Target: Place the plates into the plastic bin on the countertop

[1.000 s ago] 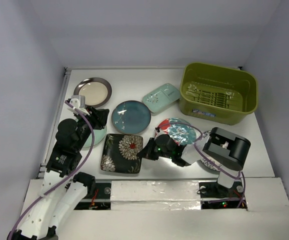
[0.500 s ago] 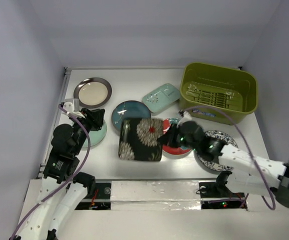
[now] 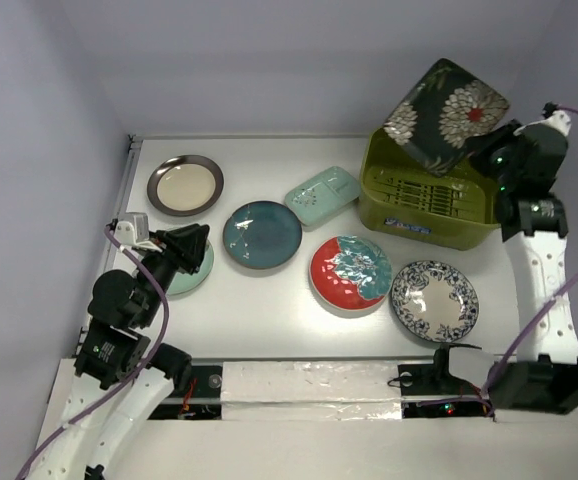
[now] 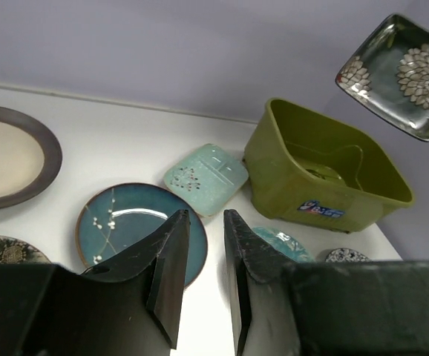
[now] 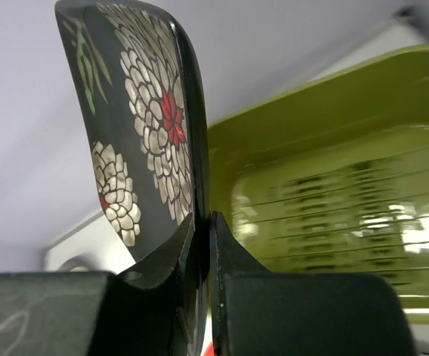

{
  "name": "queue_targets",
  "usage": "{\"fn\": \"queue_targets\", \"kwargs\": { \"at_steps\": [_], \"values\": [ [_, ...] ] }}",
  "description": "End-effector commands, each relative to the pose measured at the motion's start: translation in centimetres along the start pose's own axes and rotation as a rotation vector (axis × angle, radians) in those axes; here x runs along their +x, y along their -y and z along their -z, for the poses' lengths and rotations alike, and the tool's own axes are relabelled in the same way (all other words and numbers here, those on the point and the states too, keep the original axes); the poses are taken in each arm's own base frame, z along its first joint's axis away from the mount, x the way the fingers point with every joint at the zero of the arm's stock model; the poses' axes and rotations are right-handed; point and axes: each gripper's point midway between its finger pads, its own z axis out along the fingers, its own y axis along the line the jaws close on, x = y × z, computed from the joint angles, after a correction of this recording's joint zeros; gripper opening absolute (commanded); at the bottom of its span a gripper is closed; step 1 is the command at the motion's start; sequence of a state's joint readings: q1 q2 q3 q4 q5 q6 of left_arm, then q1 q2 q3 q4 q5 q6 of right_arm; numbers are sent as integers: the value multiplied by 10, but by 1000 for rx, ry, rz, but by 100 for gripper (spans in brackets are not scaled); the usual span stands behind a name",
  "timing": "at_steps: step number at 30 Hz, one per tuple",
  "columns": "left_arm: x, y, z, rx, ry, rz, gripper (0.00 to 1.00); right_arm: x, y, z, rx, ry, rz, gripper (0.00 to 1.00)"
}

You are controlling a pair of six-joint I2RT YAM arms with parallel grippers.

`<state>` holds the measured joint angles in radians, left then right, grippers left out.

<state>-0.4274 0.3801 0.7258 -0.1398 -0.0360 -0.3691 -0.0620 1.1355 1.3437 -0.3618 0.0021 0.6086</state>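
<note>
your right gripper [image 5: 202,219] is clamping the black square plate [image 3: 447,112], white-and-red flowers showing, above the olive bin [image 3: 459,232] at one o'clock.

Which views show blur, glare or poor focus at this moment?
Right wrist: the green bin is smeared and out of focus, with bright glare on its slotted floor; the black floral plate is sharper. Left wrist: sharp, though the left pincer is dark and underlit. Top view: even light, soft shadows, slight motion blur on the right gripper and its plate.
</note>
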Motion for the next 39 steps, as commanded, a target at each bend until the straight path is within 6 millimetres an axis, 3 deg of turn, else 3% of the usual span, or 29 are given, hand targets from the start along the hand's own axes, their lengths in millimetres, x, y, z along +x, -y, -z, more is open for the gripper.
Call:
{"fn": "queue_targets", "kwargs": {
  "at_steps": [1, 2, 3, 5, 8, 9, 15, 23, 33, 39],
  "values": [
    [-12, 10, 5, 37, 48, 13, 23, -35, -20, 1, -119, -1, 49, 0],
    [-13, 13, 7, 50, 50, 16, 23, -33, -8, -13, -84, -29, 61, 0],
    [-12, 15, 8, 62, 48, 18, 23, -48, -6, -15, -80, -7, 76, 0],
    [-14, 18, 11, 73, 54, 20, 23, -49, 9, -31, -59, -63, 94, 0],
    [-14, 23, 15, 96, 56, 24, 23, -38, 26, -46, -45, -156, 120, 0],
    [-16, 22, 15, 94, 61, 25, 24, -29, 33, -57, -36, -194, 121, 0],
    [-15, 27, 18, 116, 57, 27, 24, 1, 57, -80, -31, -314, 127, 0],
    [-13, 28, 18, 119, 47, 29, 24, 54, 107, -113, 57, -426, 99, 0],
    [-8, 28, 13, 112, 25, 23, 25, 103, 160, -133, 172, -558, 108, 0],
    [-4, 28, 10, 111, 12, 21, 25, 119, 192, -134, 293, -573, 118, 0]
  ]
}}
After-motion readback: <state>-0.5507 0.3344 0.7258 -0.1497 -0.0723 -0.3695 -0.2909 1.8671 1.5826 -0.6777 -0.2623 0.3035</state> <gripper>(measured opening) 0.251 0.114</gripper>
